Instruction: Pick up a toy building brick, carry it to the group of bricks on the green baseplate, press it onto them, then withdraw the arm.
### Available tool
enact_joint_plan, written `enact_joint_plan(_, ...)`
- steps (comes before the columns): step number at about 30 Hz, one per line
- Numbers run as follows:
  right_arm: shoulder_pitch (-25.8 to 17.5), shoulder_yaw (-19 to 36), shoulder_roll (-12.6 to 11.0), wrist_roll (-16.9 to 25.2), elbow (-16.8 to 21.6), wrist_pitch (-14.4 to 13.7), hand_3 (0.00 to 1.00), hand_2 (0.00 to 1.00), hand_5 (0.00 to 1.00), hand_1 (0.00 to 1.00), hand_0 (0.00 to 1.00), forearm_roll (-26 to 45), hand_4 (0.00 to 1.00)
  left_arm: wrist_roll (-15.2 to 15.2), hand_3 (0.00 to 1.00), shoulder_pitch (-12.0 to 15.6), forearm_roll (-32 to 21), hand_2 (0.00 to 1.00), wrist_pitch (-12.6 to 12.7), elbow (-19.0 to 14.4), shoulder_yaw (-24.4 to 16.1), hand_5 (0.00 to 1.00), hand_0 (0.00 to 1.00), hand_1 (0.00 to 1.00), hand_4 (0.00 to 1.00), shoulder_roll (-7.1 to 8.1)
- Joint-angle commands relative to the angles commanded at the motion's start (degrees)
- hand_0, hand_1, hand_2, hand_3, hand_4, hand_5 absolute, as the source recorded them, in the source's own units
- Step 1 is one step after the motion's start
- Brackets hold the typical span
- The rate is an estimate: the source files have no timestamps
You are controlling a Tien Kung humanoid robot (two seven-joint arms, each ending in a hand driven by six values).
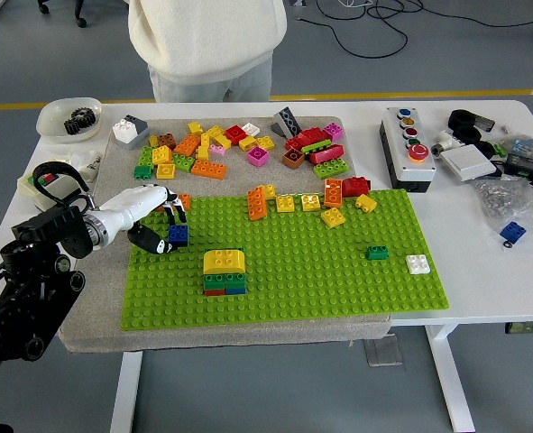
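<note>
- My left hand (153,219) reaches in over the left edge of the green baseplate (338,271), fingers curled around a blue brick (178,235).
- That brick sits at my fingertips, up and left of the stacked group of bricks (224,271) topped in yellow.
- The baseplate lies on a grey mat (99,298) on the white desk (482,271); loose bricks crowd the far side, where a person (207,45) stands.

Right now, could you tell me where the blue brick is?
The blue brick is in the left hand, over the baseplate's left edge.
</note>
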Motion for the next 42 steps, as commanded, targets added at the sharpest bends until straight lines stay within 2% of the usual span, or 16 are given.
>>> enact_joint_plan(1,0.0,0.0,0.0,0.01,0.0,0.01,0.633,0.725,0.482,0.648,0.745,0.0,0.895,-0.11,0.543,0.03,0.0,0.526,-0.03,-0.03,0.01,0.005,0.998,0.735,0.594,0.0)
enact_joint_plan(3,0.0,0.0,0.0,0.02,0.0,0.01,0.633,0.725,0.482,0.648,0.745,0.0,0.895,-0.2,0.543,0.07,0.0,0.526,0.0,-0.06,0.02,0.005,0.998,0.735,0.594,-0.01)
enact_joint_plan(6,-0.03,-0.01,-0.01,0.0,0.0,0.04,0.633,0.725,0.482,0.648,0.745,0.0,0.895,-0.24,0.543,0.12,0.0,0.526,1.32,-0.26,0.2,0.005,0.998,0.735,0.594,-0.06)
enact_joint_plan(7,-0.04,-0.03,0.0,-0.01,0.0,0.05,0.632,0.726,0.482,0.647,0.746,0.0,0.895,-0.23,0.532,0.12,0.0,0.488,1.79,-0.25,0.2,0.002,0.998,0.721,0.818,-0.08)
enact_joint_plan(12,-0.01,-0.1,0.02,-0.01,0.0,0.07,0.632,0.726,0.482,0.647,0.746,0.0,0.895,-0.17,0.532,0.08,0.0,0.488,4.4,0.06,0.06,0.002,0.998,0.721,0.818,-0.23)
enact_joint_plan(13,0.0,-0.11,0.02,-0.01,0.0,0.07,0.633,0.726,0.481,0.647,0.747,0.0,0.895,-0.13,0.532,0.08,0.0,0.475,4.77,0.08,-0.07,0.002,0.998,0.679,0.867,-0.26)
enact_joint_plan(19,-0.03,-0.09,0.04,-0.01,0.0,0.11,0.632,0.725,0.482,0.647,0.747,0.0,0.895,0.08,0.538,-0.01,0.0,0.476,4.6,-0.25,-0.56,0.002,0.998,0.678,0.884,-0.18)
enact_joint_plan(27,-0.1,0.0,0.06,-0.05,0.0,0.13,0.633,0.727,0.482,0.647,0.747,0.0,0.895,0.29,0.538,0.07,0.0,0.475,3.59,-1.51,-1.15,0.002,0.998,0.673,0.881,0.23)
enact_joint_plan(36,-0.2,-0.1,0.1,-0.05,0.0,0.14,0.633,0.726,0.482,0.647,0.747,0.0,0.895,-0.07,0.543,0.21,0.0,0.474,2.67,-1.45,-1.33,0.002,0.998,0.68,0.884,0.42)
enact_joint_plan(37,-0.23,-0.08,0.11,-0.06,0.0,0.13,0.633,0.725,0.482,0.647,0.747,0.0,0.895,-0.13,0.533,0.3,0.0,0.49,2.57,-1.69,-1.41,0.002,0.998,0.71,0.676,0.45)
enact_joint_plan(39,-0.26,-0.08,0.13,-0.06,0.0,0.14,0.633,0.725,0.482,0.647,0.747,0.0,0.895,-0.14,0.533,0.45,0.0,0.49,2.57,-2.48,-1.91,0.002,0.998,0.71,0.676,0.49)
enact_joint_plan(42,-0.23,-0.1,0.09,0.03,0.0,0.14,0.633,0.725,0.482,0.647,0.747,0.0,0.895,-0.67,0.533,0.39,0.0,0.49,0.17,-3.95,-2.36,0.002,0.998,0.71,0.676,0.93)
